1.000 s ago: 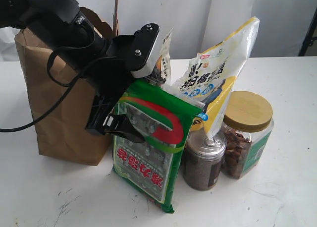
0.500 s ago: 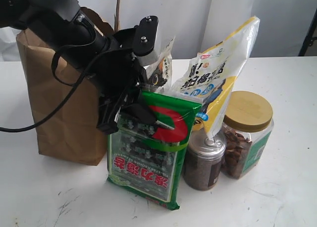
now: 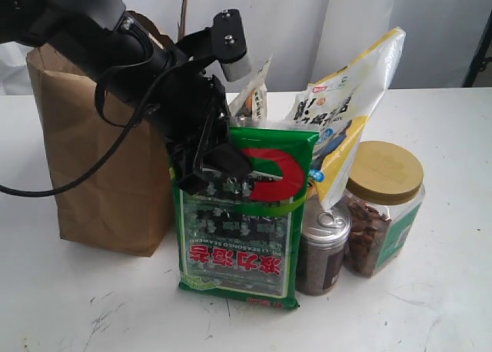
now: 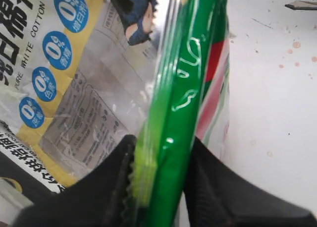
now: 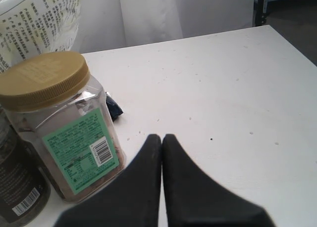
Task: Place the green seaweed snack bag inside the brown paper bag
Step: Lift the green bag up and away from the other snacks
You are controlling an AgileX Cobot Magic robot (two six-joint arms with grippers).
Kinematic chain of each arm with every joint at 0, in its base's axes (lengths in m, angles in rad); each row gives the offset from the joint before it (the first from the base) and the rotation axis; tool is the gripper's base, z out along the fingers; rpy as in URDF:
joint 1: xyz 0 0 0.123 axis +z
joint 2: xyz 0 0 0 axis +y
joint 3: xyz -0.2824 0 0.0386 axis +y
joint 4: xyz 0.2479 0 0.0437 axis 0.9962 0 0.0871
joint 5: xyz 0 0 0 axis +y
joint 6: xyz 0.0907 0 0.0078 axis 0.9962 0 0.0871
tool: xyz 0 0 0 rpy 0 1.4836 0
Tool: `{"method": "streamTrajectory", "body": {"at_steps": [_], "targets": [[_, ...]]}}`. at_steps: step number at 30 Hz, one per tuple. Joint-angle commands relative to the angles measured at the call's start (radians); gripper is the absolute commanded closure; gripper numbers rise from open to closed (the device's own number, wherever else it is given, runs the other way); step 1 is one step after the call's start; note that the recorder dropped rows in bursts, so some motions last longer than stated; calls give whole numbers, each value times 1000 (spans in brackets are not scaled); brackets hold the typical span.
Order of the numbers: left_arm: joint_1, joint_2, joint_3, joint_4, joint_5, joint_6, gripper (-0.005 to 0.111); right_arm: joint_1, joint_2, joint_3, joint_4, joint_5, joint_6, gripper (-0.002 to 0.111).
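Observation:
The green seaweed snack bag [image 3: 242,217] hangs upright, its lower edge near the table, in front of the jars. My left gripper [image 3: 215,164] is shut on its upper left edge; the left wrist view shows the green packet [image 4: 185,103] edge-on, pinched between both black fingers [image 4: 111,182]. The brown paper bag [image 3: 92,167] stands just left of the packet, its open top behind my left arm. My right gripper [image 5: 162,138] is shut with nothing in it, low over the white table beside the gold-lidded jar [image 5: 54,118]; it does not show in the exterior view.
A yellow-and-white snack bag [image 3: 346,117] leans over a dark metal-topped jar [image 3: 323,248] and a gold-lidded nut jar [image 3: 380,206]. A white pouch [image 3: 254,98] stands behind the gripper. The white table [image 3: 430,290] stretches to the right.
My left gripper has swung the green packet from a slant to upright and carried it slightly right and up. The right gripper's earlier state is not shown.

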Motion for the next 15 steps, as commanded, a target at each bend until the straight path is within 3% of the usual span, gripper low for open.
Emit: {"method": "streamTrajectory", "body": {"at_steps": [1,11,13,14,15], "targets": [[-11,-34,-7,25,-2,-45,79,1,-5,4,1,-5,2,108],[-11,-118,-7,26,83,-95,80,1,-5,4,1,-5,2,108],[-27,-136,-7,32,98,-90,92,1,-5,4,1,-5,2,108],[-38,-149,-7,38,95,-81,106,1,-5,4,1,-5,2,108],[-54,-162,-7,55,82,-60,106,1,-5,4,1,-5,2,108]]}}
